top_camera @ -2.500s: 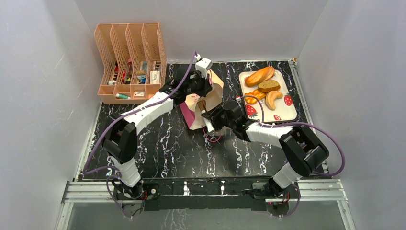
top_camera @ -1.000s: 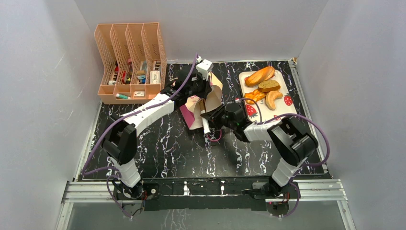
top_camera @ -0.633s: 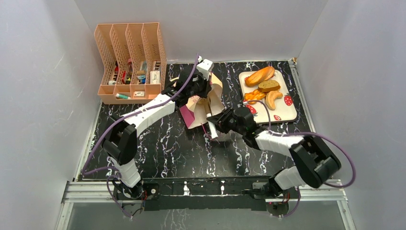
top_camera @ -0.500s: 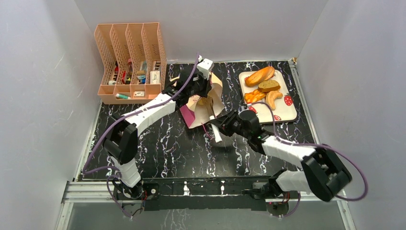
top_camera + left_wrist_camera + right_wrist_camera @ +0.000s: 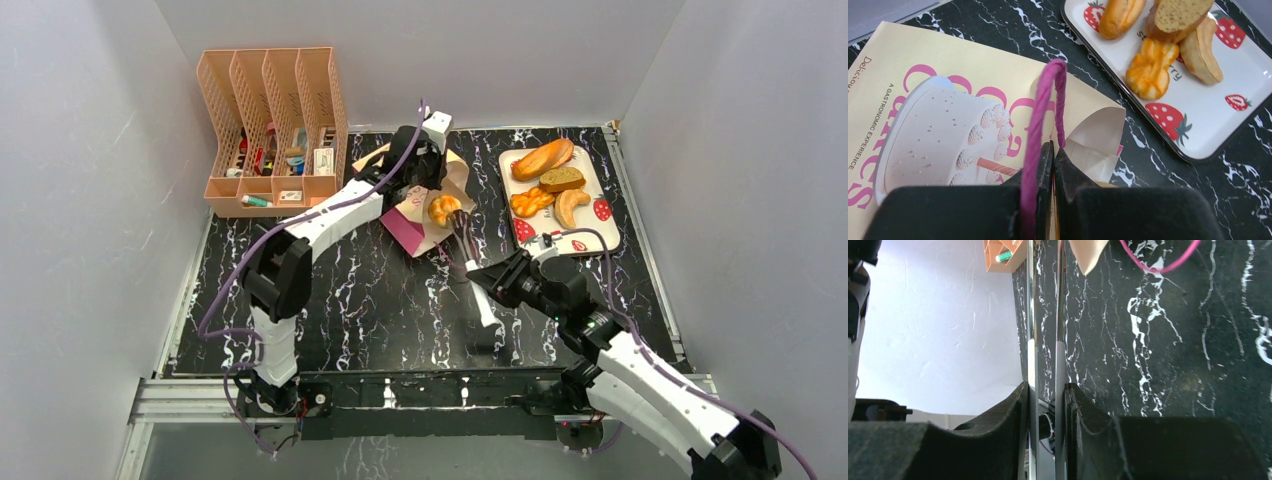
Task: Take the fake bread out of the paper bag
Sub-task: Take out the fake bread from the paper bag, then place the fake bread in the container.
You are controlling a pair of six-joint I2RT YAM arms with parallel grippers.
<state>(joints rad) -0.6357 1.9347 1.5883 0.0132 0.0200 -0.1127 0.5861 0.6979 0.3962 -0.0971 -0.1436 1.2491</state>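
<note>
paper bag (image 5: 412, 222) laid over at the back middle of the marbled table (image 5: 350, 300), with a golden bun of fake bread (image 5: 443, 208) seen at its mouth.
the bag's cream face, printed with a cake and pink lettering, is turned up, and its maroon lower part is nearer the arms. the left gripper (image 5: 1053, 150) is clamped shut on the pink string handle (image 5: 1040, 110). thin metal tongs (image 5: 1060, 340) are pinched between the narrowly parted fingers of the right gripper (image 5: 1045, 402).

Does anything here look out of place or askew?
Yes. The paper bag is not upright: it lies tipped on the table, its pink handle pinched in the left gripper. One bread piece sits at its mouth, apart from the tray.
</note>
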